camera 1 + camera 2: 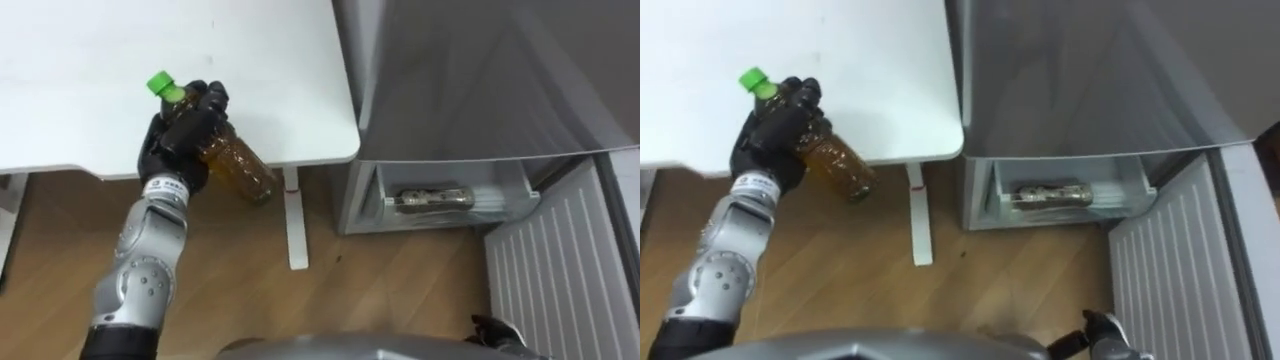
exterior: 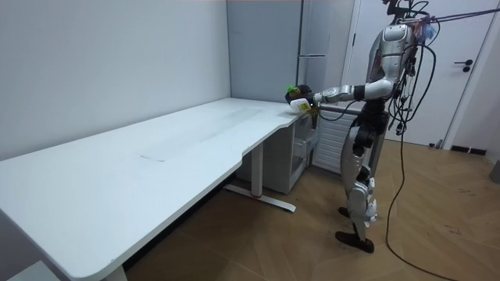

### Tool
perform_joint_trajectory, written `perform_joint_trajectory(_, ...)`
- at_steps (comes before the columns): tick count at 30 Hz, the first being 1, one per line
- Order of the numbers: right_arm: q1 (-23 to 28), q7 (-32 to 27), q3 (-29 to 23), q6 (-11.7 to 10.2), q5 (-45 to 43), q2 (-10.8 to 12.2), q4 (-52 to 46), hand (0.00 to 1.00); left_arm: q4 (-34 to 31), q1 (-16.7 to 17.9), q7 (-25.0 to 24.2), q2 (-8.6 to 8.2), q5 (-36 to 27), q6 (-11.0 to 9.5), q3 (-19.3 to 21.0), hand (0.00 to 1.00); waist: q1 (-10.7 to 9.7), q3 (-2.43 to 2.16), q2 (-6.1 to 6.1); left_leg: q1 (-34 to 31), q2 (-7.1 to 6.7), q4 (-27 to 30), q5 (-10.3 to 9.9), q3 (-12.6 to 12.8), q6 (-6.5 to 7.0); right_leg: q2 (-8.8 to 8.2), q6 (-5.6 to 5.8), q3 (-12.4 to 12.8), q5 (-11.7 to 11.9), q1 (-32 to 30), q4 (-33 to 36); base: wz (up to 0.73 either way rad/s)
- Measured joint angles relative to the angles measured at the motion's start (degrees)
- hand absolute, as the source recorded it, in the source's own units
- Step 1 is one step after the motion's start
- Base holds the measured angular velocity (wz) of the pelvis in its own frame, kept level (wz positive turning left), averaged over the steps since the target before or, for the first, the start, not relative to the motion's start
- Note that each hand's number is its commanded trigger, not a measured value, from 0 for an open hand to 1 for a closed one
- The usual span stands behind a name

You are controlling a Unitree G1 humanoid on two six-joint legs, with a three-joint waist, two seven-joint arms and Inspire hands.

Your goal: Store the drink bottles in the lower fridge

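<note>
One bottle point(image 1: 240, 165) held: fingers curled tight round its upper half, L hand point(image 1: 180, 135).
Bottle tilted, green cap point(image 1: 160, 84) up-left, base past white table point(image 1: 80, 60) edge, over wood floor point(image 1: 380, 290). 2nd bottle point(image 1: 435, 198) lies flat in open lower fridge drawer point(image 1: 520, 195); door point(image 1: 560, 280) swung wide. R hand point(image 1: 1105, 335) low nr door, fingers open.

Bright, even indoor light; mild glare on the white table point(image 1: 80, 60), soft shadow beneath it.
</note>
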Motion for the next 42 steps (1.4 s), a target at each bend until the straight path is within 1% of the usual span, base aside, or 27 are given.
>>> perform_joint_trajectory(1,-0.21,0.04,0.41,-0.57,2.1,0.11,-0.77,0.0,0.44,0.68,-0.66,-0.06,-0.44,0.03,-0.43,1.0,0.0,0.01,0.01,0.05,-0.06,0.01,0.01,-0.15,0.01,-0.1,0.03,-0.42,-0.03,0.09,-0.1,0.18)
perform_joint_trajectory(3,-0.97,0.17,1.68,-1.04,4.62,0.72,-0.97,0.0,0.51,1.04,-2.22,-0.15,-1.12,0.02,-0.79,1.0,0.14,0.05,-0.1,-0.11,-0.08,0.07,0.01,-0.24,0.01,-0.18,0.03,-0.88,-0.08,0.14,-0.16,0.08)
perform_joint_trajectory(5,-1.84,1.31,3.14,-1.07,6.0,1.28,-1.17,0.0,0.91,1.06,-2.85,-0.53,-2.13,0.04,-0.9,1.0,0.89,0.11,-0.22,-0.39,-0.19,0.25,0.01,-0.45,0.01,-0.3,0.08,-1.17,-0.15,0.01,-0.13,0.06)
perform_joint_trajectory(7,-2.01,3.35,5.06,-0.99,6.49,1.81,-2.15,0.0,1.75,1.07,-3.58,-1.55,-2.11,0.03,-0.92,1.0,2.01,0.14,-0.43,-0.42,-0.27,0.28,0.01,-0.57,0.01,-0.45,0.17,-1.48,-0.26,0.15,-0.1,0.05)
perform_joint_trajectory(10,-2.06,5.88,6.86,-1.09,7.33,2.01,-4.17,0.0,2.86,1.08,-4.61,-2.02,-2.11,0.03,-1.37,1.0,3.01,0.2,-0.79,-0.62,-0.44,0.41,0.02,-1.06,0.03,-0.62,0.27,-2.04,-0.37,0.32,-0.03,0.11)
perform_joint_trajectory(13,-2.54,7.84,8.87,-1.72,7.6,2.14,-4.92,0.0,3.59,1.08,-4.98,-2.03,-2.11,-0.09,-2.24,1.0,3.02,0.19,-1.3,-0.92,-0.59,0.68,0.04,-1.94,0.07,-0.89,0.33,-3.13,-0.6,0.6,0.03,0.2)
perform_joint_trajectory(15,-3.2,8.82,9.95,-1.76,7.61,2.17,-5.05,0.0,3.71,1.09,-5.05,-1.81,-1.88,-0.12,-2.83,1.0,3.03,0.2,-1.36,-1.47,-0.59,1.34,0.04,-2.18,0.07,-0.94,0.36,-3.26,-0.63,0.57,0.05,0.12)
perform_joint_trajectory(18,-3.78,10.79,10.44,-1.71,7.58,2.16,-7.08,0.0,3.71,1.88,-5.1,-0.89,-0.1,-0.11,-4.33,1.0,2.95,0.29,-1.24,-1.7,-0.66,1.48,0.04,-2.2,0.07,-0.92,0.36,-3.3,-0.63,0.48,0.09,0.05)
perform_joint_trajectory(20,-4.3,11.94,11.0,-1.71,7.51,2.14,-7.82,0.0,3.71,2.33,-5.15,-0.82,1.09,-0.02,-4.81,1.0,2.85,0.3,-1.23,-1.91,-0.7,1.76,0.04,-2.28,0.07,-0.93,0.35,-3.44,-0.63,0.45,0.11,0.05)
perform_joint_trajectory(23,-3.97,13.59,11.35,-1.64,7.43,2.31,-10.6,0.0,3.69,2.94,-5.61,-0.73,3.75,-0.02,-5.24,1.0,2.8,0.34,-1.16,-2.16,-0.68,1.99,0.04,-2.28,0.06,-0.99,0.33,-3.92,-0.65,0.42,0.19,0.05)
perform_joint_trajectory(25,-2.32,14.73,11.79,-1.48,7.37,2.29,-15.64,0.0,3.67,3.66,-6.11,-0.06,5.65,-0.01,-5.57,1.0,2.71,0.33,-1.18,-2.39,-0.69,2.19,0.03,-2.33,0.06,-1.09,0.26,-4.4,-0.7,0.4,0.31,0.06)
perform_joint_trajectory(26,-1.63,15.07,11.78,-1.48,7.17,2.22,-17.59,0.0,3.67,3.72,-6.27,-0.04,7.2,-0.01,-5.58,1.0,2.72,0.33,-1.19,-2.42,-0.69,2.21,0.03,-2.34,0.06,-1.1,0.25,-4.42,-0.73,0.36,0.42,0.04)
perform_joint_trajectory(28,-0.08,16.17,11.79,-1.64,7.28,2.21,-23.95,0.0,3.67,3.94,-7.15,0.0,12.32,-0.01,-5.6,1.0,2.81,0.43,-1.35,-2.44,-0.76,2.23,0.03,-2.39,0.06,-1.2,0.23,-4.41,-1.05,0.08,1.06,0.02)
perform_joint_trajectory(29,-0.05,16.65,11.79,-1.66,7.32,2.2,-24.98,0.0,3.67,3.96,-7.31,0.03,13.18,-0.01,-5.59,1.0,2.81,0.47,-1.4,-2.44,-0.76,2.22,0.03,-2.39,0.06,-1.19,0.24,-4.4,-1.05,0.06,1.05,0.0)
perform_joint_trajectory(30,-0.06,17.58,11.78,-1.69,7.32,2.2,-26.44,0.0,3.61,3.94,-7.7,0.15,15.54,-0.01,-5.59,1.0,2.75,0.43,-1.53,-2.45,-0.75,2.21,0.03,-2.34,0.06,-1.17,0.24,-4.33,-1.05,0.01,1.05,0.0)
perform_joint_trajectory(31,-0.09,18.29,11.78,-1.74,7.33,2.21,-27.51,0.0,3.59,3.94,-8.32,0.11,17.46,-0.01,-5.64,1.0,2.76,0.33,-1.67,-2.42,-0.76,2.21,0.03,-2.34,0.06,-1.17,0.24,-4.32,-1.05,0.04,1.04,0.0)
perform_joint_trajectory(33,-0.17,19.52,11.99,-1.84,7.33,2.23,-28.48,0.0,3.53,3.94,-9.01,0.07,19.35,-0.02,-5.73,1.0,2.85,0.23,-1.82,-2.4,-0.72,2.21,0.03,-2.31,0.06,-1.18,0.24,-4.39,-1.05,0.1,1.05,0.0)
perform_joint_trajectory(38,-0.12,22.9,15.03,-1.93,8.05,1.79,-30.45,0.0,3.36,3.84,-9.4,0.21,21.74,-0.05,-5.73,1.0,3.01,0.28,-1.72,-2.49,-0.54,2.21,0.01,-1.94,0.04,-1.18,0.18,-4.45,-0.98,-0.09,1.17,-0.03)
perform_joint_trajectory(41,-0.11,25.48,16.47,-2.06,8.46,1.35,-33.93,0.0,3.35,3.47,-9.82,0.15,24.98,-0.79,-5.71,1.0,3.11,0.35,-1.69,-3.1,-0.5,2.24,0.01,-1.68,0.04,-1.22,0.17,-4.19,-0.99,-1.27,2.2,-0.05)
perform_joint_trajectory(42,-0.17,26.72,16.5,-2.57,8.86,1.38,-35.05,0.0,3.35,3.33,-10.01,0.16,26.93,-1.01,-5.77,1.0,2.98,0.37,-1.74,-3.39,-0.5,2.49,0.01,-1.71,0.04,-1.26,0.16,-4.19,-0.98,-1.63,2.47,0.0)
